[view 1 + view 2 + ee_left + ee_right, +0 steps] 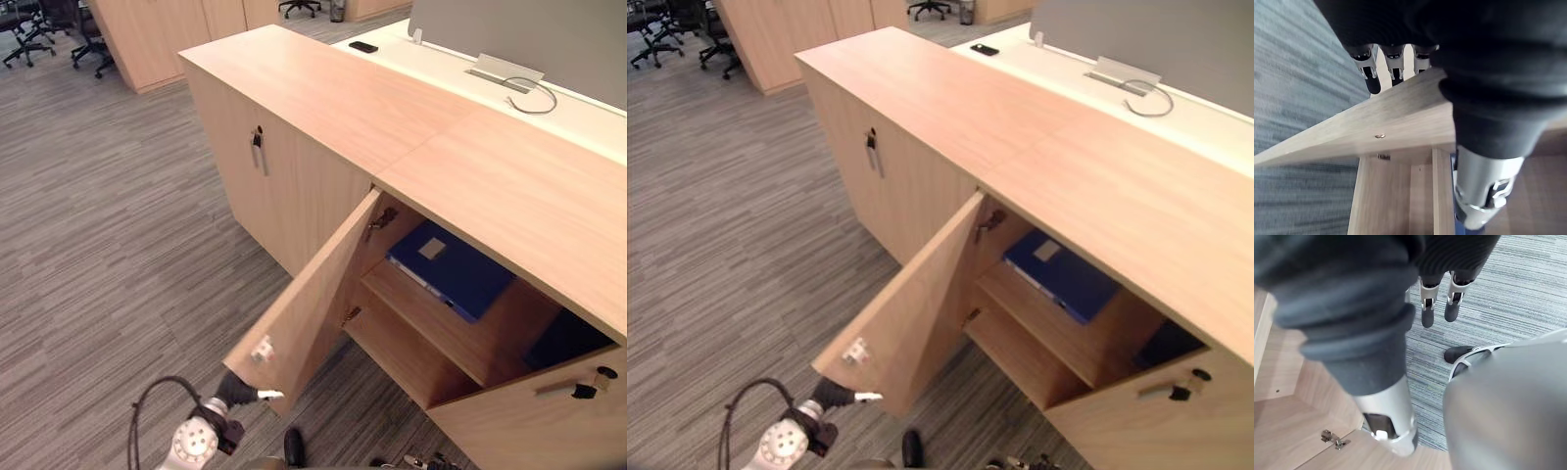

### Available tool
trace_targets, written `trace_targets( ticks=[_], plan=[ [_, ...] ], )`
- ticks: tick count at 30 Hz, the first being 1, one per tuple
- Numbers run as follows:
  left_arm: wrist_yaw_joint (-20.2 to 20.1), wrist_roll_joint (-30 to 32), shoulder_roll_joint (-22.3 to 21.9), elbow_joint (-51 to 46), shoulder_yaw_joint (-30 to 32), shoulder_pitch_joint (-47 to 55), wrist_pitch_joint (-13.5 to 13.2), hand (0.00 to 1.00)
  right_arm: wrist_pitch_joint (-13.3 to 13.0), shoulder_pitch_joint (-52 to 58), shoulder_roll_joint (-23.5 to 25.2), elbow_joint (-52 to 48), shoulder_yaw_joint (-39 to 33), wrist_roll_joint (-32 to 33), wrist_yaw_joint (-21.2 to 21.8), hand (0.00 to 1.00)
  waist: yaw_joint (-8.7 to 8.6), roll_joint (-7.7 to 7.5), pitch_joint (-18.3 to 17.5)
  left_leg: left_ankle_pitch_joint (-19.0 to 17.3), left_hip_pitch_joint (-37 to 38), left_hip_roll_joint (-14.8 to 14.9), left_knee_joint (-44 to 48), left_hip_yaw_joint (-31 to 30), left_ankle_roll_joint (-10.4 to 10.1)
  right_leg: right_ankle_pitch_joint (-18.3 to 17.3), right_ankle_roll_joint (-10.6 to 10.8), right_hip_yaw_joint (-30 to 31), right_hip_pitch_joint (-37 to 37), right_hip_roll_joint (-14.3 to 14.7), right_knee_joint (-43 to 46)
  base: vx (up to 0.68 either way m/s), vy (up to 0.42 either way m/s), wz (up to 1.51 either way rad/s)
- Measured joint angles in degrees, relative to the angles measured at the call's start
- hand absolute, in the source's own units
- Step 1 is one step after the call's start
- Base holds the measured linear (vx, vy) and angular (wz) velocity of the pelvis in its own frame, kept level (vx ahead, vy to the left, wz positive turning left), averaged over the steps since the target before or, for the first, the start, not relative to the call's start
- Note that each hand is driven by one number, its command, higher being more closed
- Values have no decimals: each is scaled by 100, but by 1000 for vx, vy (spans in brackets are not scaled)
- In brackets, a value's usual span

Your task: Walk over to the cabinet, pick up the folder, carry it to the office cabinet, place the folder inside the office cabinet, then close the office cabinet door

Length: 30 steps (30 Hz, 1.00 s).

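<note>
Left hand (pixel 1393 58), fingers straight, touches the door (pixel 304 294); right hand (pixel 1428 298) hangs, fingers loose.

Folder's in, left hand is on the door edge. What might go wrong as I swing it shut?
The left hand meets the door at its upper outer corner, so it may slip off.
Its fingers reach past the door's edge and might get trapped on closing.
The blue folder lies askew, one corner near the shelf front; it could block the door.

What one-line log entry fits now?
folder: on shelf | door: open | left hand: at door edge | right hand: open
</note>
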Motion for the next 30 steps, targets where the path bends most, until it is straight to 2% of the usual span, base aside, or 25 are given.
trace_targets(
  ticks=[3,7,8,9,10,11,12,13,14,16,17,18,20,21,23,25,26,27,29,30],
  plan=[
    [-159,-234,-214,-16,-525,53,15,0,-3,79,31,-160,102,3,-1,0,-63,2,-1,-91,121,46,-3,350,53,32,-2,331,-131,-1,150,-107,30,-58],
    [-390,-416,-355,-383,-1139,2,8,0,3,222,48,-253,117,19,-3,0,-165,-31,14,-134,98,66,33,622,75,-47,-59,369,-375,-116,367,-72,18,-41],
    [-545,-474,-414,-529,-1332,-67,-16,0,5,220,30,-243,117,1,0,0,-168,-43,30,-137,94,86,61,719,-14,-121,-255,107,-425,-218,436,-18,30,-63],
    [-712,-623,-535,-642,-1544,-185,-44,0,24,221,-4,-238,115,-29,0,0,-191,32,-9,-167,95,179,87,837,-48,-281,-744,-468,-425,-346,565,-7,19,-68],
    [-764,-700,-583,-693,-1625,-251,-68,0,24,219,-16,-244,119,-80,0,0,-199,62,-22,-213,90,252,110,925,12,-363,-929,-769,-434,-426,695,-14,4,-76],
    [-839,-848,-688,-716,-1712,-419,-106,0,24,189,-49,-232,138,-179,0,0,-198,71,-13,-284,80,354,163,1105,122,-425,-964,-1116,-512,-656,1244,-44,6,-68],
    [-867,-926,-754,-675,-1757,-597,-105,0,34,124,-88,-150,142,-202,4,0,-249,72,-23,-316,73,433,227,1199,154,-435,-946,-1203,-587,-867,1815,-55,11,-59],
    [-889,-976,-762,-680,-1757,-641,-109,0,39,86,-99,-79,126,-202,6,0,-278,70,-34,-342,75,458,245,1223,129,-476,-877,-1222,-614,-958,2076,-59,7,-32],
    [-901,-1057,-769,-681,-1749,-736,-116,0,55,41,-124,37,70,-211,12,0,-311,70,-54,-352,52,481,262,1237,112,-553,-741,-1285,-623,-1092,2440,-50,-47,-19],
    [-898,-1084,-733,-686,-1711,-744,-122,0,76,36,-118,188,51,-310,12,0,-290,-60,-209,-320,-27,397,194,1231,-37,-424,-458,-1393,-581,-1070,2096,-32,-87,-37],
    [-900,-1152,-657,-665,-1706,-700,-123,0,123,-3,-85,271,56,-459,20,0,-207,-181,-226,-263,-33,249,162,1236,-124,-333,-168,-1393,-466,-970,1479,-19,-78,-78],
    [-899,-1202,-712,-460,-1726,-689,-80,0,148,-48,-184,315,54,-514,21,0,-195,-65,-224,-224,-31,285,161,1164,-185,-235,40,-1321,-418,-823,1124,-26,-69,-80],
    [-893,-1232,-710,-392,-1701,-670,-55,0,191,-39,-235,355,28,-537,19,0,-220,11,-256,-157,94,404,158,1008,-180,-202,18,-1124,-334,-560,922,2,-72,-66],
    [-889,-1266,-711,-378,-1686,-669,-55,0,202,-38,-220,365,8,-536,16,0,-225,0,-257,-153,122,431,152,1011,-180,-202,17,-1104,-311,-518,894,35,-137,-58],
    [-856,-1505,-896,-173,-1347,-653,-57,0,255,30,-153,377,-151,-534,-36,0,-283,-32,-339,-132,196,585,140,1009,-211,-186,0,-1056,-169,-237,579,60,-131,-29],
    [-591,-1517,-1165,110,-857,-644,-59,0,295,47,-136,421,-234,-521,-121,0,-280,-38,-337,-152,143,666,213,1002,-240,-155,-1,-1059,-149,-136,466,60,-95,-4],
    [-438,-1470,-1263,289,-583,-654,-60,0,295,54,-109,421,-235,-495,-151,0,-281,-55,-336,-293,15,746,468,981,-264,-154,1,-1065,-139,-104,428,31,-117,2],
    [-179,-1300,-1344,581,-137,-661,-68,0,296,56,-90,427,-239,-421,-202,0,-272,-49,-326,-699,-322,946,1266,948,-288,-154,-13,-1059,-131,-51,421,34,-129,-1],
    [54,-1144,-1397,878,296,-638,-89,0,296,60,-87,428,-239,-404,-246,0,-217,-14,-313,-1081,-582,1212,2101,897,-300,-180,-74,-1005,-71,72,460,83,-112,-28],
    [371,-1006,-1474,1290,736,-651,-160,0,291,43,-87,424,-236,-373,-308,0,-114,-42,-296,-1270,-713,1372,2649,495,-404,-200,-101,-814,-10,215,460,101,-74,-55]
  ],
)
